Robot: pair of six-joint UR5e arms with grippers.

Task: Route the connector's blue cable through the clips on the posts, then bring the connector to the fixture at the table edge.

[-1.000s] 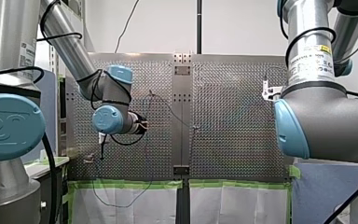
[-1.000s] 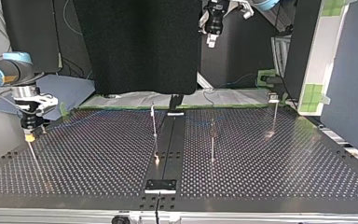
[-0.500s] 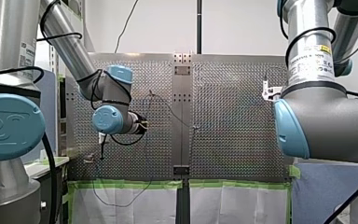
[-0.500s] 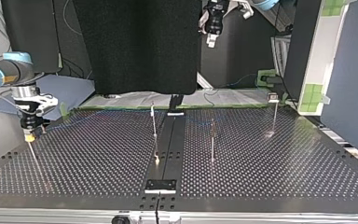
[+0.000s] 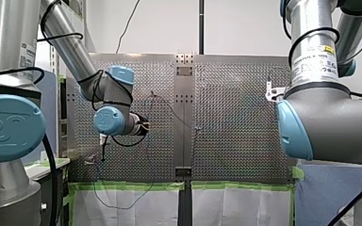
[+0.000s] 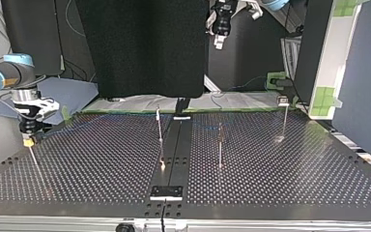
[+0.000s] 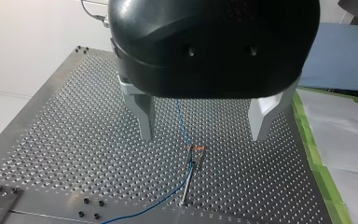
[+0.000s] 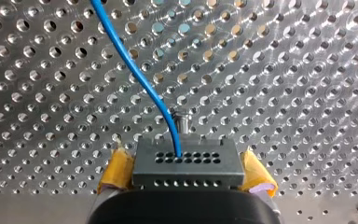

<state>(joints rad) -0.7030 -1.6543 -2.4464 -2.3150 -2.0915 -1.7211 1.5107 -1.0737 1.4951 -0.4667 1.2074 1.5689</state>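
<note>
Little has changed: my right pincer (image 6: 28, 141) still clamps the connector (image 8: 185, 164).

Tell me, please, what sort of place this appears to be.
Most likely a robotics lab test bench: a perforated metal table, thin clip posts standing on it, and my right gripper holding a connector with a blue cable.

My left arm (image 5: 108, 118): jaws spread wide — my right arm (image 5: 320, 123): jaws clamped.

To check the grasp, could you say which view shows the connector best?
Right wrist view: the connector sits between my right gripper's yellow pads, blue cable leaving it. Top view: too small to tell; others miss it.
</note>
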